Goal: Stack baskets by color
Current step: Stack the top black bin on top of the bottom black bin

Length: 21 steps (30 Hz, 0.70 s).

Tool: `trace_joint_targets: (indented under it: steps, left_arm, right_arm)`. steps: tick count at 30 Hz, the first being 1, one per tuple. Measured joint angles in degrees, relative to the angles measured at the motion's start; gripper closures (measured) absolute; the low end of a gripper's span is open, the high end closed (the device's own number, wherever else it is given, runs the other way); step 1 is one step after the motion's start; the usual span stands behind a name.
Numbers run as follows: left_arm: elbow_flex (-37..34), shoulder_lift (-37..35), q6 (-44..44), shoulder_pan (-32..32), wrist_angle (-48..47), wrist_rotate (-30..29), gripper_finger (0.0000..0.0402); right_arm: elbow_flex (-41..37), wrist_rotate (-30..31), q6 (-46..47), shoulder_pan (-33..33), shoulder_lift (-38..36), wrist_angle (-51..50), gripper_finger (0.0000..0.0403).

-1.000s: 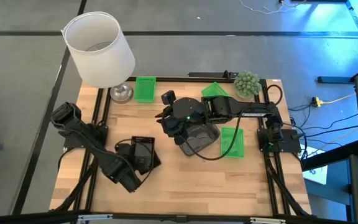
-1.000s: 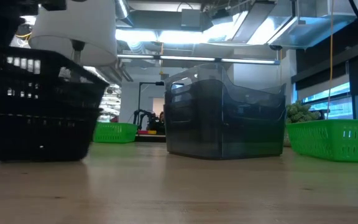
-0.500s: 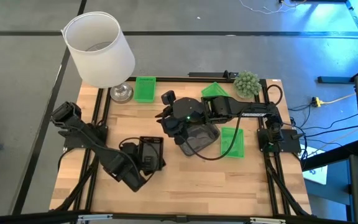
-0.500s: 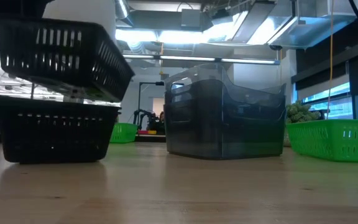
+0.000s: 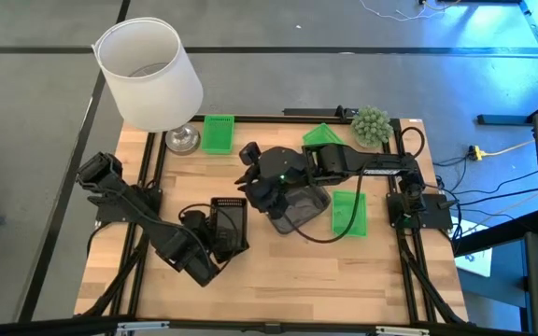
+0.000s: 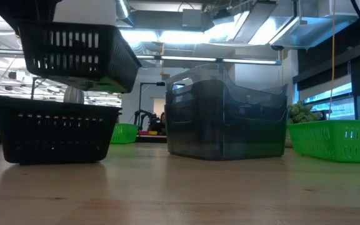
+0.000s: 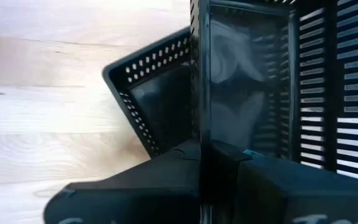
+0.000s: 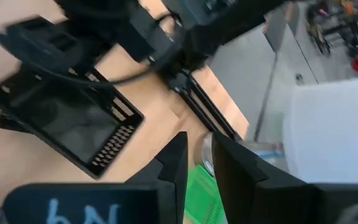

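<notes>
A black basket (image 6: pixel 74 53) hangs in the air with my left gripper (image 5: pixel 209 245) shut on it, right above a second black basket (image 6: pixel 55 134) whose flat bottom rests on the table's near left. The smoky grey basket (image 5: pixel 302 207) stands at the table's middle. Three green baskets (image 5: pixel 218 133) (image 5: pixel 321 136) (image 5: pixel 348 213) lie at the back and right. My right gripper (image 8: pixel 197 168) hovers high over the table's middle, near the grey basket's far left. Its fingers are a little apart with nothing between them. My left gripper pinches one side wall of the upper black basket at its rim (image 7: pixel 201 134), one finger inside the basket and one outside. The fingers slant down from the table's near left. The basket is lifted clear and almost level over the other black basket (image 7: pixel 154 99).
A white lampshade (image 5: pixel 149 75) on a metal foot (image 5: pixel 182 140) stands at the far left corner. A round green plant ball (image 5: pixel 370 123) sits at the far right corner. Bare wood lies along the near edge (image 5: pixel 288 280).
My left gripper has risen and shifted a little toward the right, still shut on the black basket. That basket has lifted clear above the other black basket and has tipped from slanted to nearly level. My right gripper has rolled a little in place.
</notes>
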Motion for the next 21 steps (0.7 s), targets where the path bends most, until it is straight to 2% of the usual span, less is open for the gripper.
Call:
trace_joint_targets:
  steps: [8,21]
  left_arm:
    - [0.0,0.0,-0.1,-1.0,-2.6,0.0,0.0401]
    - [0.1,0.0,-0.1,-2.6,-5.0,0.0,0.0401]
  right_arm:
    - [0.0,-9.5,-3.4,-0.5,0.0,-4.3,0.0327]
    - [0.0,-9.8,-5.8,-0.5,0.0,-5.0,0.0327]
